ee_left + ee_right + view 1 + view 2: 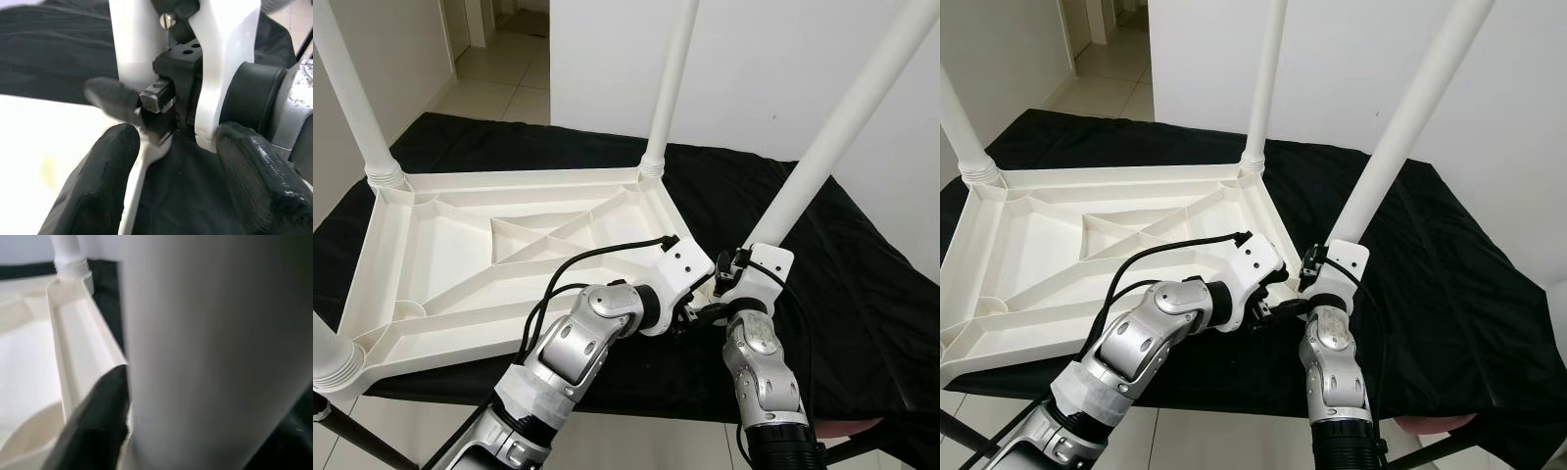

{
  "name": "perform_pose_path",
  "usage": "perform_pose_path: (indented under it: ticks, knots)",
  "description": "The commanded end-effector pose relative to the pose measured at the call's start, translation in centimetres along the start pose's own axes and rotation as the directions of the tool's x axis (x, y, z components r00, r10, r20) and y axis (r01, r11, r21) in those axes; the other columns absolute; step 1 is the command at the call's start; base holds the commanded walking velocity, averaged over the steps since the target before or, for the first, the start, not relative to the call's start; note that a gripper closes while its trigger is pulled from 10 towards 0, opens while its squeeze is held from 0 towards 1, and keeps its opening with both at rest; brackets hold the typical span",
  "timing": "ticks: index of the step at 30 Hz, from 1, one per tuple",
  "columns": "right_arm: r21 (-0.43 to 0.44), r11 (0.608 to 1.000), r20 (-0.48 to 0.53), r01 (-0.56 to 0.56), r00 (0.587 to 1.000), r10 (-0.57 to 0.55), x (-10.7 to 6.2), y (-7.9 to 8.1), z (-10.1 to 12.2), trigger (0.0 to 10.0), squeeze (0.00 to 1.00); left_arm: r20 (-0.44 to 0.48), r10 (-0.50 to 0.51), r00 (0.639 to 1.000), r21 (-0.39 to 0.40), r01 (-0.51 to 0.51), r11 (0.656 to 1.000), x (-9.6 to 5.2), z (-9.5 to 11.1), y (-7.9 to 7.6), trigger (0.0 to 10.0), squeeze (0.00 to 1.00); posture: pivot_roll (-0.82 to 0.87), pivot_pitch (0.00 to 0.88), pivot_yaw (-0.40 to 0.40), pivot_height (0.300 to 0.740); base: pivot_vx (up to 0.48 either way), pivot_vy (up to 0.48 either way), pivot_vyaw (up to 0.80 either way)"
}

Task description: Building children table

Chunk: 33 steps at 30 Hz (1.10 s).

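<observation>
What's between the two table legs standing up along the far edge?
Between the far-left leg and the far-right leg, the eye views show the upturned tabletop's white rim, with black cloth and tiled floor behind.

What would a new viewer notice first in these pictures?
The white plastic table lies upside down on a black cloth, with its legs pointing up. At its near right corner, both hands meet at the base of a tilted leg: the right hand against it, the left hand beside.
</observation>
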State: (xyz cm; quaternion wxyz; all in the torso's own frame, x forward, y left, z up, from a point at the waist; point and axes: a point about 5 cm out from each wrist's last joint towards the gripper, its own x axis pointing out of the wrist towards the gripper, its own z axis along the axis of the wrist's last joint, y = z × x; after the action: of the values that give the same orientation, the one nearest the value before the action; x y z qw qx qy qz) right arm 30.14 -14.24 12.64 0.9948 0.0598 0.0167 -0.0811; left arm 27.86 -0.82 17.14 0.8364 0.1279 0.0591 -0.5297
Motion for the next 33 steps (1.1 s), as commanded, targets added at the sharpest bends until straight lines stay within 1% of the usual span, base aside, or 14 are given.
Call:
perform_pose_path:
  ticks: [1, 7, 8, 9, 10, 11, 19, 21, 23, 25, 26, 29, 31, 33]
  knots:
    - [-0.009, 0.997, -0.063, -0.082, 0.995, 0.081, -0.6, 1.1, -1.5, 10.0, 1.00, 0.013, 0.089, 0.996, 0.022, -0.089, 0.996, -0.5, 0.4, 1.3, 10.0, 0.00, 0.01, 0.000, -0.118, 0.740, 0.000, 0.000, 0.00]
    - [-0.019, 0.992, -0.065, -0.123, 0.990, 0.122, -0.5, 1.0, -1.6, 10.0, 1.00, 0.015, 0.075, 0.997, 0.034, -0.075, 0.997, -1.0, 0.3, 1.2, 10.0, 0.00, 0.01, 0.000, -0.123, 0.740, 0.000, 0.000, 0.00]
    - [-0.047, 0.991, -0.062, -0.128, 0.990, 0.125, -0.4, 0.5, -1.7, 10.0, 1.00, 0.017, 0.067, 0.998, 0.040, -0.068, 0.997, -1.2, 0.3, 1.2, 10.0, 0.00, 0.01, 0.000, -0.128, 0.740, 0.000, 0.000, 0.00]
    - [-0.047, 0.991, -0.062, -0.128, 0.990, 0.125, -0.4, 0.5, -1.7, 10.0, 1.00, 0.017, 0.067, 0.998, 0.040, -0.068, 0.997, -1.2, 0.3, 1.2, 10.0, 0.00, 0.01, 0.000, -0.128, 0.740, 0.000, 0.000, 0.00]
    - [-0.061, 0.990, -0.057, -0.131, 0.990, 0.127, -0.3, 0.4, -1.6, 10.0, 0.18, 0.016, 0.066, 0.998, 0.042, -0.067, 0.997, -1.3, 0.2, 1.2, 10.0, 0.00, 0.01, 0.000, -0.128, 0.740, 0.000, 0.000, 0.00]
    - [-0.065, 0.989, -0.049, -0.131, 0.991, 0.128, -0.3, 0.2, -1.4, 10.0, 0.00, 0.015, 0.067, 0.998, 0.044, -0.067, 0.997, -1.5, 0.1, 1.2, 10.0, 0.00, 0.01, 0.000, -0.129, 0.740, 0.000, 0.000, 0.00]
    - [-0.068, 0.989, -0.031, -0.132, 0.991, 0.130, -0.2, -0.1, -1.2, 10.0, 0.00, 0.010, 0.066, 0.998, 0.048, -0.067, 0.997, -2.0, -0.2, 1.4, 10.0, 0.00, 0.01, 0.000, -0.128, 0.740, 0.000, 0.000, 0.00]
    - [-0.061, 0.989, -0.013, -0.134, 0.991, 0.133, -0.3, -0.7, -1.0, 10.0, 0.00, 0.009, 0.057, 0.998, 0.049, -0.057, 0.997, -2.8, -0.4, 1.5, 10.0, 0.00, 0.01, 0.000, -0.126, 0.740, 0.000, 0.000, 0.00]
    - [-0.061, 0.989, -0.013, -0.134, 0.991, 0.133, -0.3, -0.7, -1.0, 10.0, 0.00, 0.009, 0.057, 0.998, 0.049, -0.057, 0.997, -2.8, -0.4, 1.5, 10.0, 0.00, 0.01, 0.000, -0.126, 0.740, 0.000, 0.000, 0.00]
    - [-0.064, 0.988, 0.002, -0.139, 0.990, 0.139, -0.3, -0.9, -0.8, 10.0, 0.00, 0.007, 0.050, 0.999, 0.048, -0.051, 0.998, -3.2, -0.5, 1.5, 10.0, 0.00, 0.01, 0.000, -0.125, 0.740, 0.000, 0.000, 0.00]
    - [-0.061, 0.981, 0.052, -0.184, 0.981, 0.188, -0.3, -1.3, 0.0, 10.0, 0.00, -0.007, 0.039, 0.999, 0.049, -0.039, 0.998, -3.9, -1.0, 1.5, 10.0, 0.00, 0.01, 0.000, -0.125, 0.740, 0.000, 0.000, 0.00]
    - [-0.062, 0.973, 0.084, -0.223, 0.970, 0.228, -0.4, -1.7, 0.5, 10.0, 0.00, -0.017, 0.036, 0.999, 0.052, -0.035, 0.998, -4.2, -1.3, 1.6, 10.0, 0.00, 0.01, 0.000, -0.125, 0.740, 0.000, 0.000, 0.00]
    - [-0.062, 0.973, 0.084, -0.223, 0.970, 0.228, -0.4, -1.7, 0.5, 10.0, 0.00, -0.017, 0.036, 0.999, 0.052, -0.035, 0.998, -4.2, -1.3, 1.6, 10.0, 0.00, 0.01, 0.000, -0.125, 0.740, 0.000, 0.000, 0.00]
    - [-0.075, 0.959, 0.104, -0.274, 0.954, 0.280, -0.4, -2.2, 0.8, 10.0, 0.00, -0.018, 0.038, 0.999, 0.055, -0.037, 0.998, -4.3, -1.3, 1.6, 10.0, 0.00, 0.01, 0.000, -0.123, 0.740, 0.000, 0.000, 0.00]
